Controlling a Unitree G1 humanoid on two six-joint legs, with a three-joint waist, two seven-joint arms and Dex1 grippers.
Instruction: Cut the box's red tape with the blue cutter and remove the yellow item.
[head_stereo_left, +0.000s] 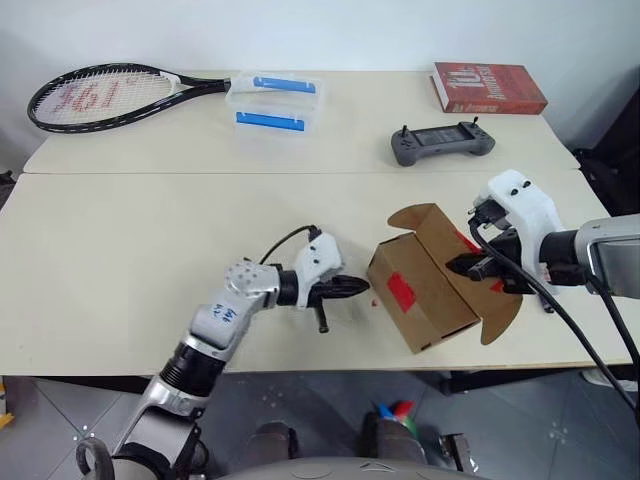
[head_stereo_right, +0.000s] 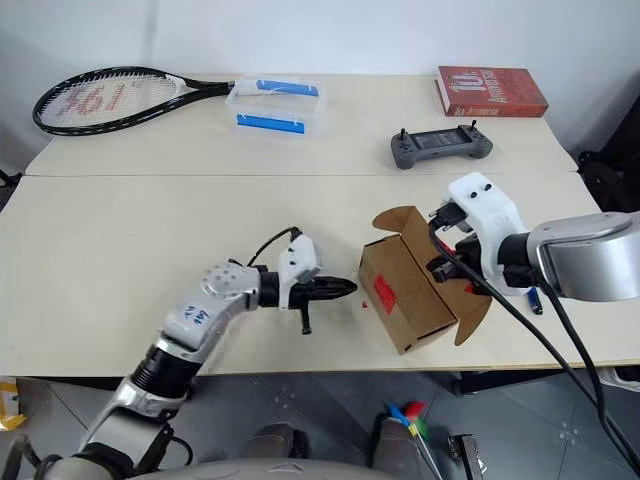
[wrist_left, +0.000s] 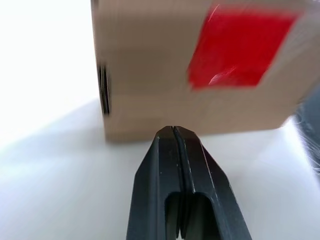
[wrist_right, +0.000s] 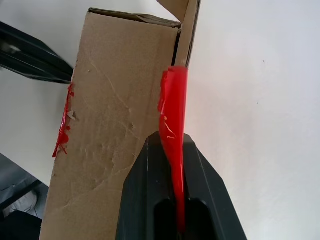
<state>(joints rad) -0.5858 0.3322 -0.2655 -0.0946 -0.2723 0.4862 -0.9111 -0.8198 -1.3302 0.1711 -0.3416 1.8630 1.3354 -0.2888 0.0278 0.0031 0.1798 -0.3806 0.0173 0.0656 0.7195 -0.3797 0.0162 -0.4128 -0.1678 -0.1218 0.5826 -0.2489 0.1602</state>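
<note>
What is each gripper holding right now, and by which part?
The right gripper pinches the box's taped flap edge, over the red tape. The left gripper is shut on nothing.

Lab-like room: pale worktables (head_stereo_left: 150, 230), white walls.

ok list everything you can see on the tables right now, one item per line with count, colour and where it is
box: one, brown, near table edge, flaps open
red tape: patch on box side; strip pinched in right pincer
blue cutter: one, dark blue, just on the near side of right arm
tennis racket: one, black, far left
clear container: one, blue strips, far table
controller: one, grey, far table
book: one, red, far right
left pincer: shut, empty, beside box
right pincer: shut on tape
</note>
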